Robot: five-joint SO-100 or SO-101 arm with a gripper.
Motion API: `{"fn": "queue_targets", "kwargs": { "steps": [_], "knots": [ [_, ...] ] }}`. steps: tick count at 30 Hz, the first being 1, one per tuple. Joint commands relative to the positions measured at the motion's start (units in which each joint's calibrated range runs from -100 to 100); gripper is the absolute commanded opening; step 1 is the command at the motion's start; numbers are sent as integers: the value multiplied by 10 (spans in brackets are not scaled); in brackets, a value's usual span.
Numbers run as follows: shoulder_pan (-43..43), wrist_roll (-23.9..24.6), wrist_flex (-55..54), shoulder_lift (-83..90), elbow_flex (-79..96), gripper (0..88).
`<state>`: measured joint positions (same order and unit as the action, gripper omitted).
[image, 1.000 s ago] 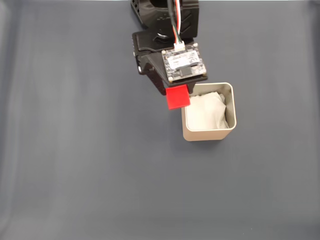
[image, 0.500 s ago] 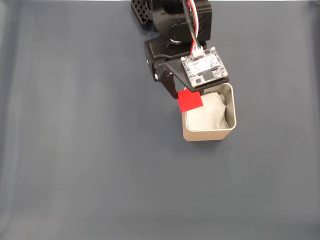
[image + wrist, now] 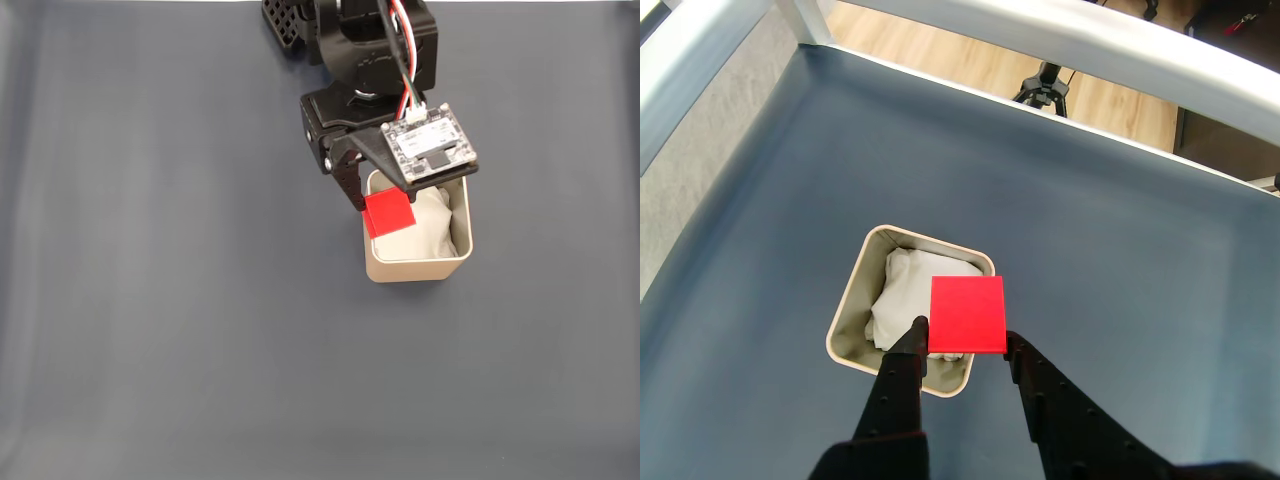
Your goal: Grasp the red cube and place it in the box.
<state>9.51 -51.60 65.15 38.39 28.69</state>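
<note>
Dark tabletop (image 3: 150,300) bare around the beige box (image 3: 845,340), white paper (image 3: 902,295) inside. Fingers (image 3: 965,345) clamped on red cube (image 3: 967,315), bright, sharp-edged, held above the box's rim.

A: Position of the beige square box (image 3: 417,266)?
B: On the dark grey worktop (image 3: 160,300), below the arm's base in the fixed view, crumpled white paper (image 3: 425,228) inside it.

A: And the small red cube (image 3: 967,315)?
B: Clamped between the fingers of the black hand (image 3: 965,345), above the box's left rim in the fixed view, overlapping its right side in the wrist view.
</note>
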Motion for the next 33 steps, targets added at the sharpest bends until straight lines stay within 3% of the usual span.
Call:
{"fn": "queue_targets", "kwargs": {
  "steps": [1, 33],
  "knots": [
    [7, 5, -8, 2, -11, 5],
    [50, 14, 53, 61, -33, 6]
  ]
}}
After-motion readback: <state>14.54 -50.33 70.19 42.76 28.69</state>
